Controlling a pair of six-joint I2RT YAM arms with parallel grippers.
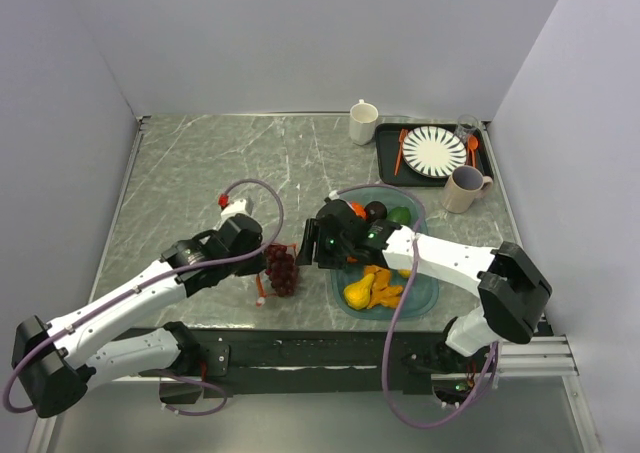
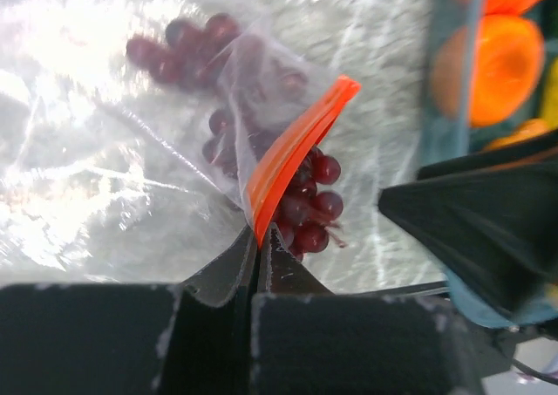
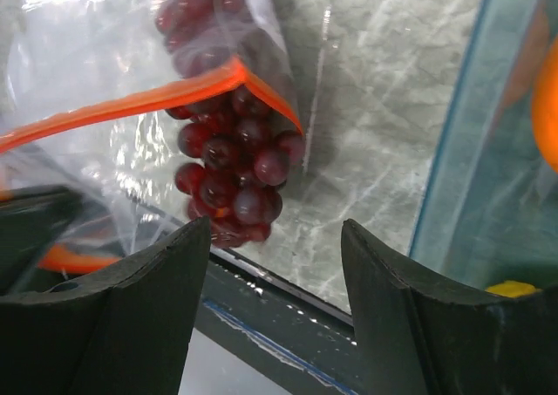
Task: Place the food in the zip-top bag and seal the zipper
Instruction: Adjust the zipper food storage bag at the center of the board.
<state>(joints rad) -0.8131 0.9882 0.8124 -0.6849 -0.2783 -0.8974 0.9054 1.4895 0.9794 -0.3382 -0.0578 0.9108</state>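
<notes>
A grey marbled table (image 1: 200,173) carries everything, with both arms reaching in from its near edge. The left arm comes from the near left, the right arm from the near right, and their grippers meet close together near the middle.

Right of centre sits a translucent teal tray (image 1: 425,298). At the far right corner a black tray (image 1: 386,163) holds a striped plate (image 1: 434,151), an orange fork (image 1: 401,151) and an orange spoon (image 1: 472,153). A white mug (image 1: 363,122) stands just left of it and a beige mug (image 1: 463,189) just in front.

The zip-top bag (image 2: 105,151) lies at the near middle of the table, just left of the teal tray. The left gripper (image 2: 257,264) is clamped tight partway along the zipper (image 2: 292,151), the orange-red strip lifted and bowed. The right gripper (image 3: 275,238) stands with jaws well apart and nothing between them, hovering just right of the bag mouth.

The grape bunch (image 3: 231,164) straddles that mouth – some grapes show through the plastic, the rest hang bare past the strip.

The other food is in the teal tray – a yellow pear (image 1: 358,293) and orange pieces (image 1: 385,288) at its near end, a dark plum (image 1: 376,211) and a green fruit (image 1: 399,216) at its far end
</notes>
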